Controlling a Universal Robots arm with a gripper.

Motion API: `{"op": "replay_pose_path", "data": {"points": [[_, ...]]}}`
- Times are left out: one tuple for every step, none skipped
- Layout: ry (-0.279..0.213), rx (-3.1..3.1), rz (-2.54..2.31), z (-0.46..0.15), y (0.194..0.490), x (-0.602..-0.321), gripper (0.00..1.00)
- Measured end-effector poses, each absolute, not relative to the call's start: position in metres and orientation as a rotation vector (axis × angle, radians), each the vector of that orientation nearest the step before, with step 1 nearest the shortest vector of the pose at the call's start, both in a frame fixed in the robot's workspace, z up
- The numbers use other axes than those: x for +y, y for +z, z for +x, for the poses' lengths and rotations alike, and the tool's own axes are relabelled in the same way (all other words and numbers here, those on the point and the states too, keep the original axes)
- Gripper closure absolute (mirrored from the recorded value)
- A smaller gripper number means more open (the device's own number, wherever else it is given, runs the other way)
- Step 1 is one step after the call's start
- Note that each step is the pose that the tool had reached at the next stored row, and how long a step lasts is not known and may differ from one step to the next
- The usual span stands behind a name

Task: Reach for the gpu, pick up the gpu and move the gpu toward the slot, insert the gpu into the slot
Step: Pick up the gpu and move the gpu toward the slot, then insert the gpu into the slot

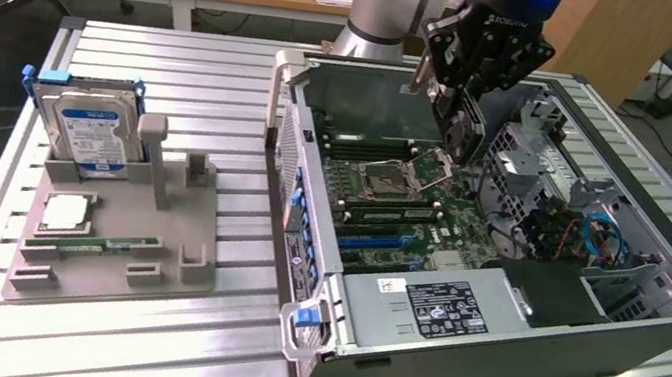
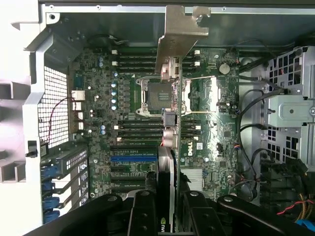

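My gripper (image 1: 464, 95) hangs over the open computer case (image 1: 638, 328), shut on the gpu (image 1: 462, 133). The black card hangs on edge below the fingers, above the green motherboard (image 1: 441, 210). In the wrist view the gpu (image 2: 168, 162) shows edge-on between my black fingers (image 2: 142, 211), with its silvery bracket (image 2: 175, 39) at the far end, and my gripper (image 2: 170, 209) clamps it from both sides. The slot (image 2: 133, 158), a long blue connector, lies on the board beside the card's line; it is also the blue slot (image 1: 371, 242) in the exterior view. The card is clear of the board.
The square CPU socket (image 2: 160, 96) sits under the card. Memory sticks (image 2: 140, 130), a drive cage (image 2: 290, 110) and loose cables (image 1: 571, 236) crowd the case. A power supply (image 1: 453, 308) fills its near end. On the exterior view's left, a grey fixture (image 1: 111, 244) holds a hard drive (image 1: 95, 130).
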State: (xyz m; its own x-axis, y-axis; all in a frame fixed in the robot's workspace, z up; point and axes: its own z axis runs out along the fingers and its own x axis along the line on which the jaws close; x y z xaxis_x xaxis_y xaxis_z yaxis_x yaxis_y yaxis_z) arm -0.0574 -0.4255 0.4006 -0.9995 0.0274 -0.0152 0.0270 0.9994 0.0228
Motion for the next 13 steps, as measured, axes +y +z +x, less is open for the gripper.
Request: {"op": "replay_pose_path", "data": {"points": [[0.035,3.126,0.042,-0.0574,0.4006,-0.4255,0.73],[0.035,3.126,0.042,-0.0574,0.4006,-0.4255,0.73],[0.035,3.126,0.042,-0.0574,0.4006,-0.4255,0.73],[0.035,3.126,0.042,-0.0574,0.4006,-0.4255,0.73],[0.035,3.126,0.042,-0.0574,0.4006,-0.4255,0.73],[0.035,3.126,0.042,-0.0574,0.4006,-0.4255,0.73],[0.035,3.126,0.042,-0.0574,0.4006,-0.4255,0.73],[0.035,3.126,0.042,-0.0574,0.4006,-0.4255,0.73],[0.035,3.126,0.042,-0.0574,0.4006,-0.4255,0.73],[0.035,3.126,0.041,-0.0574,0.4006,-0.4256,0.73],[0.036,3.126,0.036,-0.0574,0.4006,-0.4256,0.73],[0.036,3.126,0.028,-0.0574,0.4006,-0.4257,0.73],[0.036,3.126,0.018,-0.0574,0.4006,-0.4257,0.73]]}}
